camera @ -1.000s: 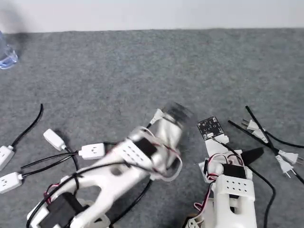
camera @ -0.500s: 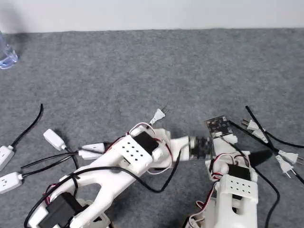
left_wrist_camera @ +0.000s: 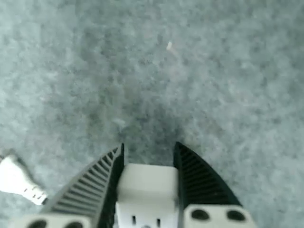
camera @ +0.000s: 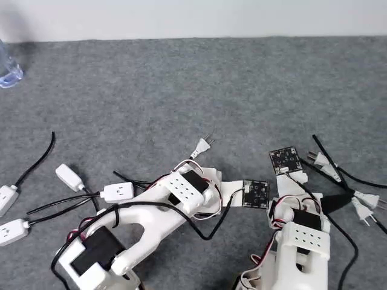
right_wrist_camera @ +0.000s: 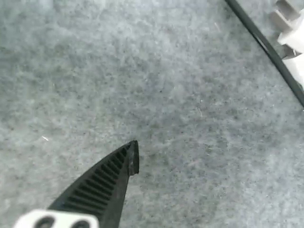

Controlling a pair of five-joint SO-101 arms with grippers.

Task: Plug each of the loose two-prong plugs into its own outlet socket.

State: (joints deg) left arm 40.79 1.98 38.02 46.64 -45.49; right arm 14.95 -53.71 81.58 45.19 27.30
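High view: the gray carpeted table (camera: 181,90) lies open from 9 through 12 to 3 o'clock, up to the white wall (camera: 193,18) along the far edge. A clear container (camera: 7,67) sits in the 10 o'clock corner. The left arm (camera: 175,199) stretches from 7 o'clock toward the centre, and the right arm (camera: 302,241) stands at 5 o'clock, their wrists close together. One loose plug (camera: 202,146) lies on bare carpet near the centre, just beyond the left arm. Three more plugs (camera: 320,161) cluster between 3 and 4 o'clock among crossing black cords (camera: 338,181), hard by the right arm. Four sockets (camera: 118,192) crowd the 8 to 9 o'clock side, and their cords run up against the left arm.

Left wrist view: the left gripper (left_wrist_camera: 149,148) is opening around a socket (left_wrist_camera: 147,187), a white block between both ribbed black fingers (left_wrist_camera: 95,190) with its slots facing the camera. A nearby plug (left_wrist_camera: 16,178) lies on the carpet beside one finger, not touching it. The carpet beyond the fingertips is bare.

Right wrist view: the right gripper (right_wrist_camera: 134,154) shows one ribbed finger over bare carpet, with no partner finger near it and nothing held, so it stands released. A black cord (right_wrist_camera: 266,47) and a white plug body (right_wrist_camera: 290,28) lie well apart from the fingertip.
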